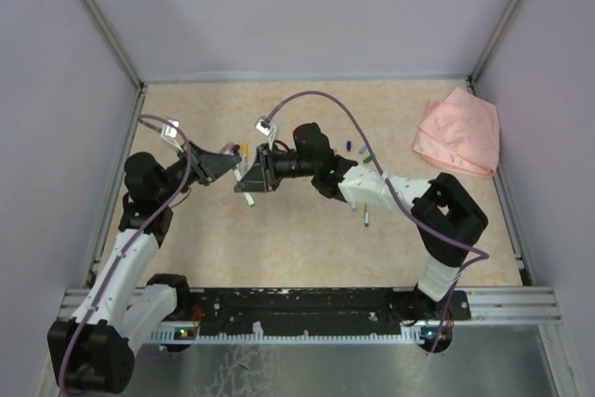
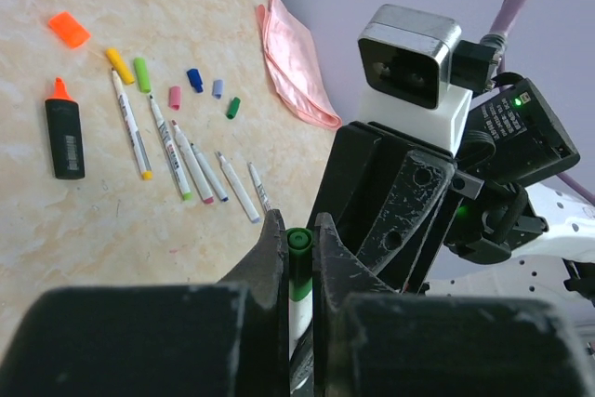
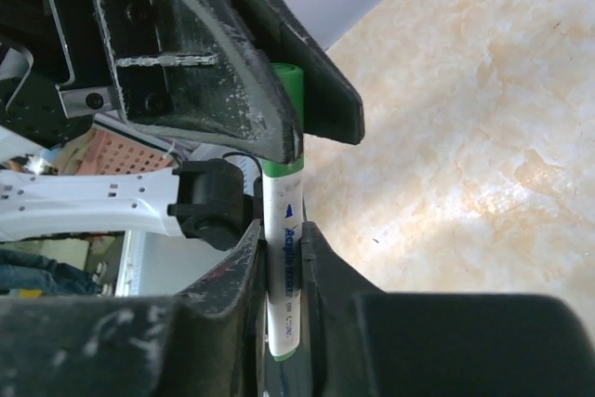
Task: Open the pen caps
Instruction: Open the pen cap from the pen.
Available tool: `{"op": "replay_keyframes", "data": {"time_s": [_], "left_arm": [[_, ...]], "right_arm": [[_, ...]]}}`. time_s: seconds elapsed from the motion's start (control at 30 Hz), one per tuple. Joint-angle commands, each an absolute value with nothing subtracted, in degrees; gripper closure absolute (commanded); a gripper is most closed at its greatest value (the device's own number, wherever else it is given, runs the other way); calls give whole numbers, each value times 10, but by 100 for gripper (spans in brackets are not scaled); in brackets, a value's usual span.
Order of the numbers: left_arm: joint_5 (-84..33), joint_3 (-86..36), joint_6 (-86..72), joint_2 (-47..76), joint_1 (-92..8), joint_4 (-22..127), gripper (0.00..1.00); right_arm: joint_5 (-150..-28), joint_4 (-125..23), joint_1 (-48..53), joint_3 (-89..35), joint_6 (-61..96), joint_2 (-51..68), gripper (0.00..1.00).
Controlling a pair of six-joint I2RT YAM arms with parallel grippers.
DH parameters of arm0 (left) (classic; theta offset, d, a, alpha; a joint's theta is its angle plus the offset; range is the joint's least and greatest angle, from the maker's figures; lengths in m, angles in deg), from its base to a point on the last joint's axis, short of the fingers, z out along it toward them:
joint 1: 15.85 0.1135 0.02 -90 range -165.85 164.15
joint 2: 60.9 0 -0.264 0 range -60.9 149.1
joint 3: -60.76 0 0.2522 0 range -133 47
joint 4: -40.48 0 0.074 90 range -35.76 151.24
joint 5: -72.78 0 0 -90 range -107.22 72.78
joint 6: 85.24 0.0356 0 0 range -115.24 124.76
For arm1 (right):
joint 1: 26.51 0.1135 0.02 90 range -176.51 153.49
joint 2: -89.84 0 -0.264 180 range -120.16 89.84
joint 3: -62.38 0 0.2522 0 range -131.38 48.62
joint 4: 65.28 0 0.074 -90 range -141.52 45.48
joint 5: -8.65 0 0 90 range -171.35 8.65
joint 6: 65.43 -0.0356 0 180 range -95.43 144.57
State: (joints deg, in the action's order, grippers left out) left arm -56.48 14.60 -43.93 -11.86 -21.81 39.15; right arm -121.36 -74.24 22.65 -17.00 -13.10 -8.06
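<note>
The left gripper is clamped on the green plastic pen cap. The right gripper pinches that marker's white barrel. The cap has not yet parted from the barrel. The left wrist view best makes out loose coloured caps and uncapped white pens on the beige table, near a folded pink cloth.

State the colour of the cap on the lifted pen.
Green: the small plastic cap shows best in right wrist view.

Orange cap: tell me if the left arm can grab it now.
Probably not yet: left gripper is shut on the green cap of the pen the right gripper holds. Nothing covers the orange cap.
</note>
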Motion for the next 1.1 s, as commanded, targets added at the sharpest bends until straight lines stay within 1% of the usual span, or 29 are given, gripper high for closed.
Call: {"op": "replay_keyframes", "data": {"time_s": [0.0, 0.1, 0.23, 0.33, 0.5, 0.7, 0.93, 1.07], "left_arm": [[-568, 143, -434, -109, -216, 360, 100], [-555, 123, -412, -100, -215, 361, 100], [-509, 80, -370, -74, -213, 369, 100], [-493, 48, -372, -32, -205, 328, 100], [-500, 0, -392, 39, -181, 254, 100], [-496, -45, -404, 85, -152, 220, 100], [-471, -82, -430, 125, -146, 196, 100], [-464, -94, -446, 148, -145, 156, 100]], "right_arm": [[-1237, -767, 226, -199, -139, -83, 100], [-1246, -768, 225, -197, -143, -87, 100], [-1255, -777, 225, -182, -149, -83, 100], [-1263, -795, 225, -162, -160, -77, 100], [-1262, -801, 220, -132, -165, -53, 100], [-1254, -814, 205, -88, -181, -17, 100], [-1265, -806, 199, -105, -185, -35, 100], [-1271, -794, 199, -129, -184, -61, 100]]}}
